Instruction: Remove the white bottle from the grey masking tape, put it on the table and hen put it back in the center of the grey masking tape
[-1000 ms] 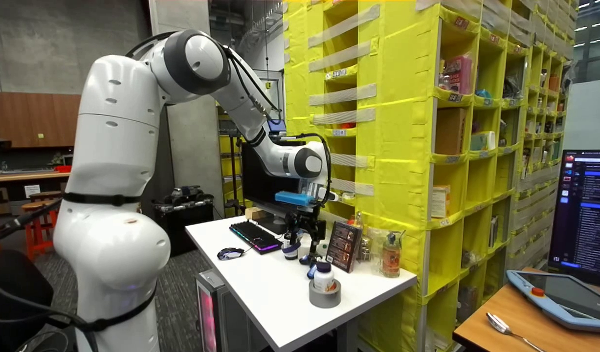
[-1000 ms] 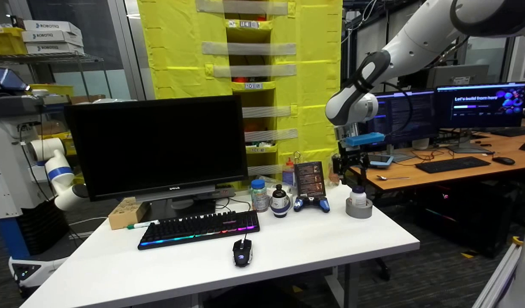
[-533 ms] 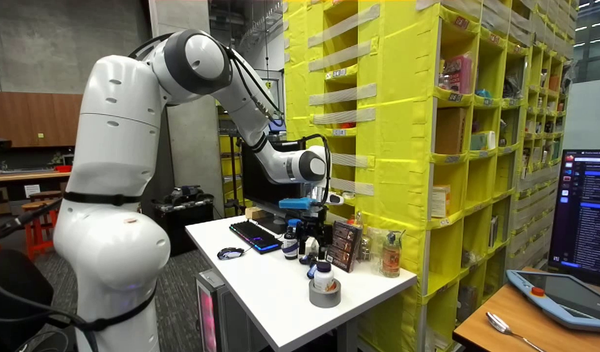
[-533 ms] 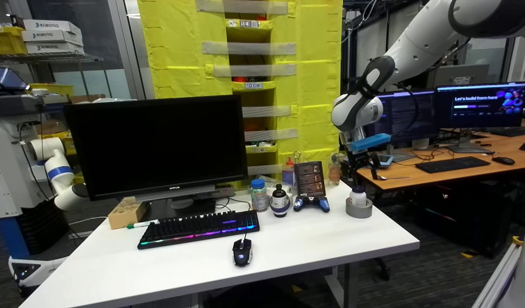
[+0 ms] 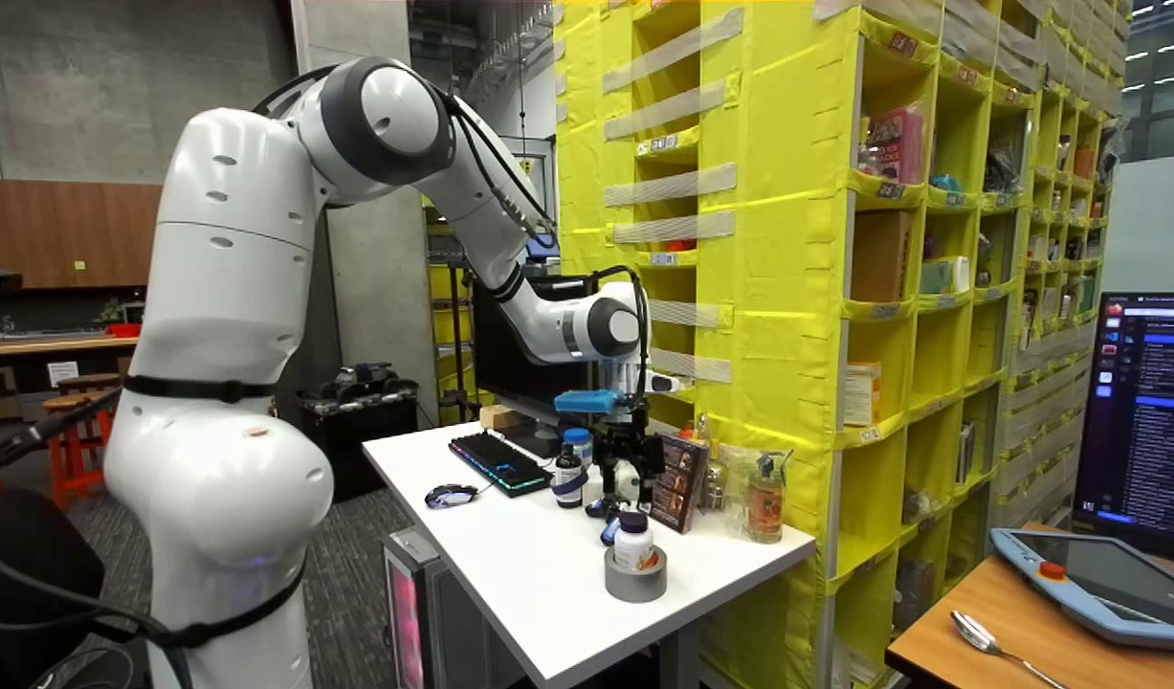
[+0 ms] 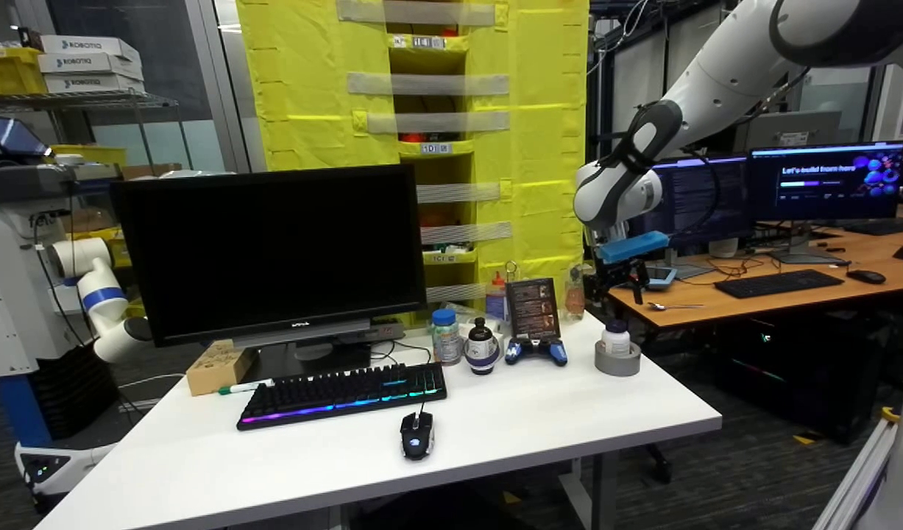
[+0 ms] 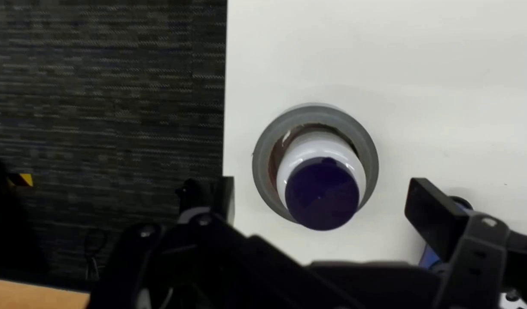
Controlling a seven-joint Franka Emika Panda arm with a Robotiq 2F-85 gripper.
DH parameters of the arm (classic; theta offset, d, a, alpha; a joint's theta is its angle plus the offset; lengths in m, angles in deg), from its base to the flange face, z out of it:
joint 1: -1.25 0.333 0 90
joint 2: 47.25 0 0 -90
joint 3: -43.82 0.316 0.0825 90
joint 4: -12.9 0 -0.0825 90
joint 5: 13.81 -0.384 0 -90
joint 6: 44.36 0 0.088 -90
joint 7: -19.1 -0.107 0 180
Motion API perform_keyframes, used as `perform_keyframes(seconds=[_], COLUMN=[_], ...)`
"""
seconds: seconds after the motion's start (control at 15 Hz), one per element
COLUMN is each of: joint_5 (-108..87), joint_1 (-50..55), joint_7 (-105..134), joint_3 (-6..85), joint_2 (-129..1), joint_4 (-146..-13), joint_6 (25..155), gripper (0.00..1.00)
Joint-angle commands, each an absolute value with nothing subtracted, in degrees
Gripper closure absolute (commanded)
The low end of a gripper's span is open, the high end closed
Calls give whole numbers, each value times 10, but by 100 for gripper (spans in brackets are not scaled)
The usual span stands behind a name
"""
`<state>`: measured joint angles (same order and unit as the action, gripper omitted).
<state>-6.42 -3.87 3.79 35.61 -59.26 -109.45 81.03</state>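
"So the white table (image 6: 525,412) lies below the Robotiq claw (image 7: 322,197). Is anything held?"

"Nothing. The fingers (image 7: 433,212) stand wide apart; looking down past the wrist, one lines up with the table's edge."

"And a game controller (image 6: 536,346) sits lower than the other finger, near it."

"A sideways swing at table height could bump it."

"The grey tape roll (image 7: 316,114)?"

"Flat beneath the claw, near that edge. If the claw goes too deep, its tips could hit the ring or squeeze it instead, and shove it over."

"The white bottle (image 5: 633,547) stands in the roll's hole, below the gap between the fingers."

"It looks a fairly close fit to me. Pull it up crooked and the roll may come too."

"Then the purple cap (image 7: 322,195), the part nearest the claw?"

"Come down off-centre and a fingertip clips it; the bottle tips. I'd guess a grasp is next, but I can't tell whether the bottle is yet to go out or already back."
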Motion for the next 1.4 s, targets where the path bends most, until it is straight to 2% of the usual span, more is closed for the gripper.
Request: perform_keyframes(seconds=[0.0,0.8,1.33], joint_5=[-53,-63,-67], joint_1=[-30,-25,-24], joint_7=[20,36,32], joint_3=[358,359,357], joint_2=[-604,-615,-673], joint_4=[-1105,-1097,-1063], joint_6=[866,856,887], gripper=[0,0,0])
